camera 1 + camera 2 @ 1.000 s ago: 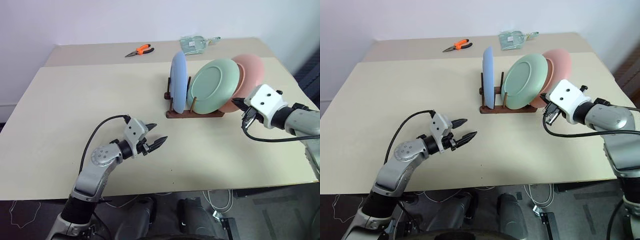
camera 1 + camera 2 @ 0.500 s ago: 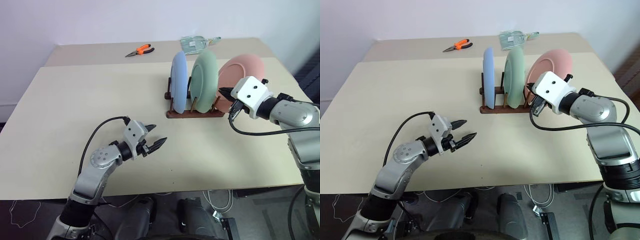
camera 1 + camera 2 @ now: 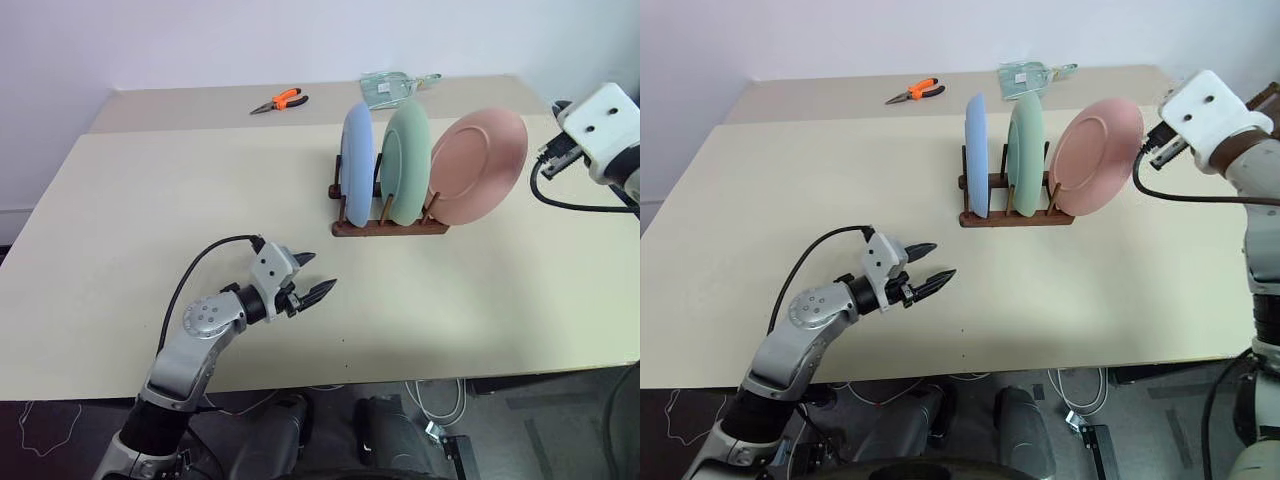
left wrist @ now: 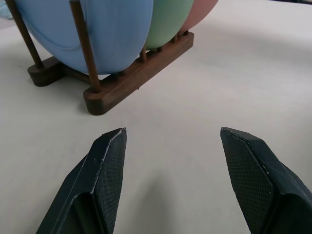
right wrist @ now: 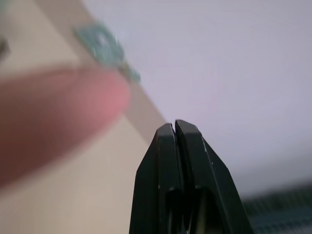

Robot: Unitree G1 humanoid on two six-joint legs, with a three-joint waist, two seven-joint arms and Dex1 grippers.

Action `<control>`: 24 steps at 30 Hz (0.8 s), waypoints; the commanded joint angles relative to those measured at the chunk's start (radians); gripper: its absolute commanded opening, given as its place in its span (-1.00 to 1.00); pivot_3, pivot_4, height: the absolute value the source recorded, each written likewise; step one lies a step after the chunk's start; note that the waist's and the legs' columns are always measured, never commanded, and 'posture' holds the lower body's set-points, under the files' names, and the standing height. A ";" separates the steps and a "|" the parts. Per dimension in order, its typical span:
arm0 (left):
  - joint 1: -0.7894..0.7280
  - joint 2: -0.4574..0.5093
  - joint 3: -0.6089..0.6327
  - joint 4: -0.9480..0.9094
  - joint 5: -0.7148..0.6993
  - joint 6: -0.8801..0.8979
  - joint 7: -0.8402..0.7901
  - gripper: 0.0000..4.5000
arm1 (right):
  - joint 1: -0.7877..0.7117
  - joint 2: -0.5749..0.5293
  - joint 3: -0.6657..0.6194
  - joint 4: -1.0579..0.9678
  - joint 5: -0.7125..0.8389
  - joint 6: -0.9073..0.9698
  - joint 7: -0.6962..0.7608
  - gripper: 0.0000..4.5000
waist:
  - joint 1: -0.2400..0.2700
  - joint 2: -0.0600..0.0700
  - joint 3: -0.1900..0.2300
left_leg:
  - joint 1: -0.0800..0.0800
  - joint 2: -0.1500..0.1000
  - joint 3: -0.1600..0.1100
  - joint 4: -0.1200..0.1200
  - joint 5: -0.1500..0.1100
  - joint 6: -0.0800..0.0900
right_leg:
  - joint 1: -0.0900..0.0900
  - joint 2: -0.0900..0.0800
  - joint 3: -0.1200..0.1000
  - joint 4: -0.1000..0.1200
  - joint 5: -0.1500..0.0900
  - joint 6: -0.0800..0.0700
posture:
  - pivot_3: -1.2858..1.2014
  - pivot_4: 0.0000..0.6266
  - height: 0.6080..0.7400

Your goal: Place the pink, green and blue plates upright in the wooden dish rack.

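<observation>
All three plates are seen in the rack (image 3: 390,228): the blue plate (image 3: 357,165) and green plate (image 3: 405,163) stand upright between pegs, well ahead of the left gripper (image 3: 312,283), whose jaws are held apart and empty. The pink plate (image 3: 477,166) is lodged at the rack's end, tilted and facing outward rather than edge-on. The task is judged nearly done; straightening the pink plate may remain. The right gripper (image 5: 174,127) is seen with jaws pressed shut on nothing, clear of the pink plate. Against a second earlier: the green plate has been brought from leaning to upright, and the right gripper has been withdrawn upward and outward.
</observation>
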 commanded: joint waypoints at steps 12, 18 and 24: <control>0.006 0.003 -0.017 -0.024 0.020 -0.017 0.008 0.40 | -0.009 0.099 0.023 -0.118 0.064 -0.019 0.079 -0.99 | 0.001 0.001 0.000 | 0.000 0.000 0.001 0.000 0.000 0.000 | 0.000 0.000 0.001 0.001 0.000 0.000 | 0.03 -0.52 0.81; 0.006 -0.005 -0.004 -0.008 0.036 -0.027 0.032 0.40 | 0.039 0.095 -0.002 -0.031 0.031 -0.014 0.032 -0.99 | 0.001 0.000 0.000 | 0.000 0.000 0.000 0.001 0.000 0.000 | 0.001 0.000 0.000 0.001 0.000 0.000 | 0.03 -0.52 0.81; 0.031 0.058 0.170 0.133 0.112 -0.088 0.170 0.40 | 0.155 0.216 -0.103 0.102 0.177 -0.090 0.024 -0.99 | -0.009 0.002 0.000 | 0.001 0.000 0.001 0.001 0.000 0.001 | 0.000 0.001 0.001 0.002 0.000 0.000 | 0.03 -0.52 0.81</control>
